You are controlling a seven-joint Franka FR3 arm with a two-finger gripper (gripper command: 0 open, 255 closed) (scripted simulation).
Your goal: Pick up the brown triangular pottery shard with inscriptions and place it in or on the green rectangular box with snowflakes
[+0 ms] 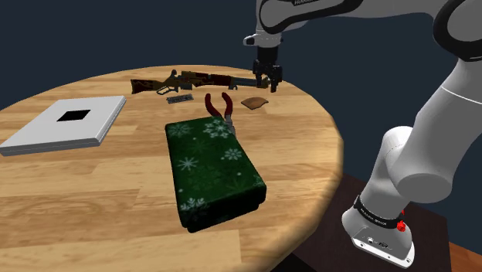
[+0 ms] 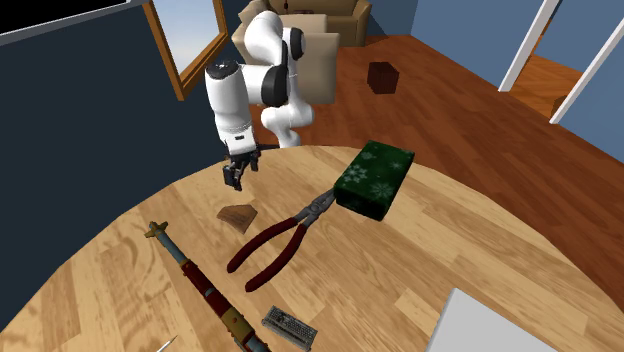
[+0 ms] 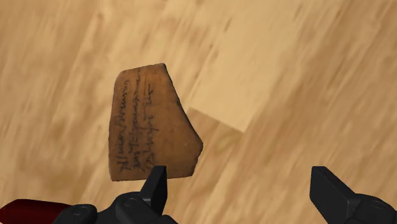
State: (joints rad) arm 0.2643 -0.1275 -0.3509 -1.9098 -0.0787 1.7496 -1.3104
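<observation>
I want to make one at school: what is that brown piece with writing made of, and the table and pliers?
The brown shard looks like fired clay: matte, earthy, with broken edges and dark written lines. The table looks like wood, showing pale grain streaks. The pliers have dark red handles, perhaps a rubber or plastic coating, and a dark head, probably metal.

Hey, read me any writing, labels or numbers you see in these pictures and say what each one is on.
Pottery shard: several lines of dark handwritten script, not legible as words.
Band on the robot's base: small lettering, too small to read.
Green box: snowflake pattern, no text.
Nothing reads clearly enough to quote.
</observation>
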